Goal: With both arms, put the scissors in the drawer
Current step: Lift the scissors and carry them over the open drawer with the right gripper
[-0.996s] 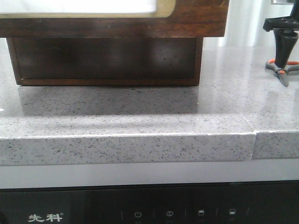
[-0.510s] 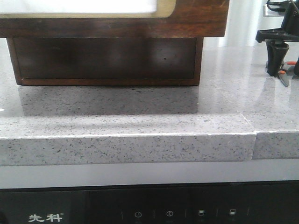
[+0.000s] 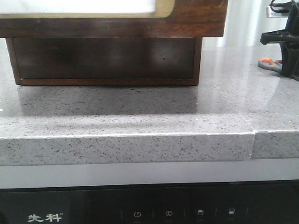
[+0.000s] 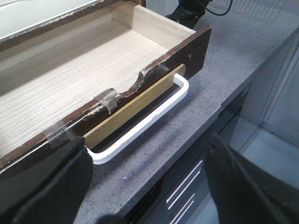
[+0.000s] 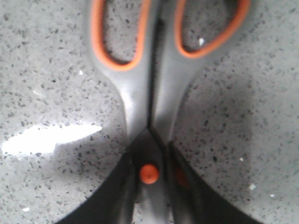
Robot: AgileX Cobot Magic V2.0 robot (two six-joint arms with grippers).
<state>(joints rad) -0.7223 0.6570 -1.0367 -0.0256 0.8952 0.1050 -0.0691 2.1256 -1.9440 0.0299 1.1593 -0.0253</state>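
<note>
The scissors [image 5: 149,107], grey with orange-lined loops, lie in the right wrist view with their loops pointing away from the wrist. My right gripper [image 5: 150,179] is shut on the scissors at the orange pivot, close over the counter. In the front view the right gripper [image 3: 288,56] is at the far right edge, with a scissor loop [image 3: 267,62] sticking out to its left. The drawer [image 4: 70,74] is pulled open and holds nothing; its brown front [image 3: 196,18] fills the top of the front view. My left gripper [image 4: 145,186] is open and holds nothing, in front of the drawer's white handle [image 4: 154,114].
The grey speckled counter [image 3: 140,116] has a front edge and a seam at the right [image 3: 254,135]. A black appliance panel [image 3: 140,210] sits below it. Under the drawer stands the dark cabinet base [image 3: 103,60]. Cupboard fronts with metal handles [image 4: 184,186] are below the counter edge.
My right gripper has moved right and lower at the frame's edge. The scissors have shifted with it; their loop now shows left of the gripper instead of beneath it.
</note>
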